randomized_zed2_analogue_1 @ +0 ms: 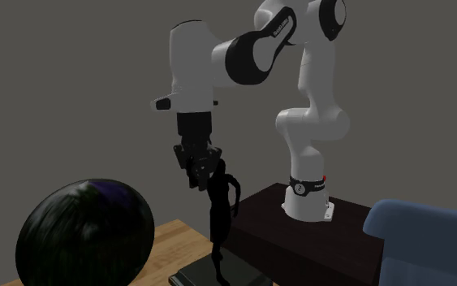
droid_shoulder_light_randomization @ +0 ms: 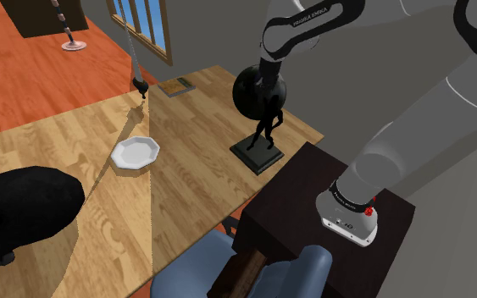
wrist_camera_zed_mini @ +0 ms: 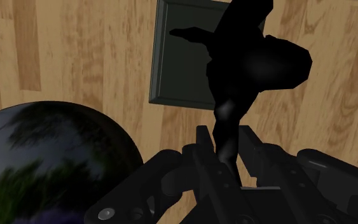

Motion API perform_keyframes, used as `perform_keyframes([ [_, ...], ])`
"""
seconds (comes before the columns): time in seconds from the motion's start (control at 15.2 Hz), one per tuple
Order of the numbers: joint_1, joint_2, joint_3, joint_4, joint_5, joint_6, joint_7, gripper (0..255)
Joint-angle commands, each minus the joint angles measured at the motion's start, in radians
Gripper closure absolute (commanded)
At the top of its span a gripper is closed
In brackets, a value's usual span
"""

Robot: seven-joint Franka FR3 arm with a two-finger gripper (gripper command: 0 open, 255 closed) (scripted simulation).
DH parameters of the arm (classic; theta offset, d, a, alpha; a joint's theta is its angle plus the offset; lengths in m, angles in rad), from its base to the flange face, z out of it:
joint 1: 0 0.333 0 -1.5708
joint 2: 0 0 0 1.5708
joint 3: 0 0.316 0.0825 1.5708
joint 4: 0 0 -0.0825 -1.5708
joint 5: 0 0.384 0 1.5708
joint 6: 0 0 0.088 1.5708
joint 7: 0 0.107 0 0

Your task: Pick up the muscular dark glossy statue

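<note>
Tool [wrist_camera_zed_mini: 227, 147] — fingers nearly closed, clasping upper part of dark glossy statue [wrist_camera_zed_mini: 260, 60] — base on bench [wrist_camera_zed_mini: 63, 51] below.

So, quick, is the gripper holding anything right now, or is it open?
Gripper: closed on the dark statue, its two fingers clasping the figure's upper part between them.

Statue [randomized_zed2_analogue_1: 219, 213] — base, like the dark sphere [randomized_zed2_analogue_1: 84, 236], partly past second exterior view's bottom edge
</note>
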Motion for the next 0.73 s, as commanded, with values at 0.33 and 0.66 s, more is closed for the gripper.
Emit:
perform_keyframes([
  [0.33,-0.001,-0.048,0.001,0.051,-0.004,-0.099,0.003,255],
  [0.66,-0.001,-0.066,0.002,0.078,-0.005,-0.143,0.005,255],
])
